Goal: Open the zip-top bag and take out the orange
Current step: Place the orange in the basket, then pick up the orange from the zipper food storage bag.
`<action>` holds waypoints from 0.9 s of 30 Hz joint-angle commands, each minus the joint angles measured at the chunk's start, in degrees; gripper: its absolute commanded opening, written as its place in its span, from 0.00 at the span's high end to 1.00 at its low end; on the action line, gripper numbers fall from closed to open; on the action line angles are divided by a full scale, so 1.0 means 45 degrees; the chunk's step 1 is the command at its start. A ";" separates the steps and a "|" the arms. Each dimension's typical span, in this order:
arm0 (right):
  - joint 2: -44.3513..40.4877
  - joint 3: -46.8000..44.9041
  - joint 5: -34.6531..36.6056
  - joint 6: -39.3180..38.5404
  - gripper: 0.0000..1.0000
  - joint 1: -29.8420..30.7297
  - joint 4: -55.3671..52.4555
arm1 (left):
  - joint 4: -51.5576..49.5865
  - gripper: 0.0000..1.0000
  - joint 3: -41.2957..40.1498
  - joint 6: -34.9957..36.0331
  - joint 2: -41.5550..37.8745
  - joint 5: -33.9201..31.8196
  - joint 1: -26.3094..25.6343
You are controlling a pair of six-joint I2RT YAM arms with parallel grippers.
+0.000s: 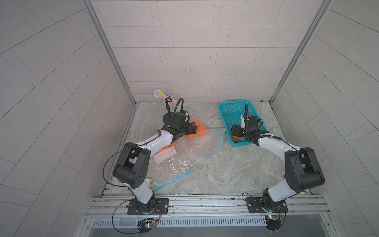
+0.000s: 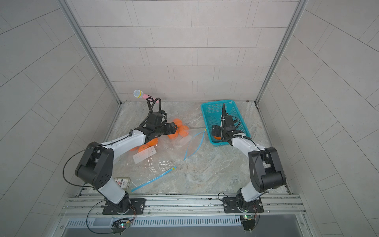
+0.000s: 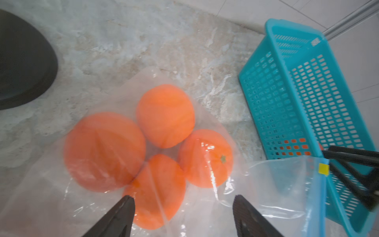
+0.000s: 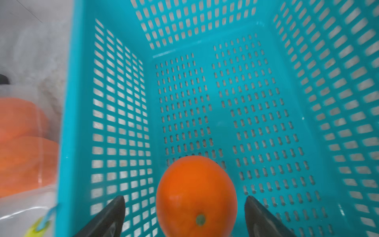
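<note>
A clear zip-top bag (image 1: 184, 151) lies on the marble top, and its blue zip strip (image 1: 213, 143) gapes open toward the teal basket (image 1: 229, 106). Several oranges (image 3: 164, 115) sit inside the plastic at the bag's far end. My left gripper (image 3: 182, 200) hovers open just above them, outside the film, and shows in both top views (image 1: 193, 128) (image 2: 174, 128). My right gripper (image 4: 184, 197) is open inside the basket (image 4: 67, 102). One orange (image 4: 196, 195) rests on the basket floor between its fingers, with a gap on each side. That orange (image 1: 236, 137) is mostly hidden under the right wrist in both top views.
A pink toy microphone (image 1: 162, 95) stands on a black round base (image 3: 20, 61) behind the left gripper. More oranges (image 1: 164, 148) and a white label (image 1: 165, 155) lie under the left forearm. A second blue zip strip (image 1: 174, 180) and a small card box (image 2: 122, 182) lie near the front left.
</note>
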 commanded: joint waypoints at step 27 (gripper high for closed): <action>-0.0125 -0.4831 -0.2609 -0.3382 0.45 0.5248 0.7896 | 0.1969 0.44 -0.0558 0.0257 0.2211 0.1649 -0.0138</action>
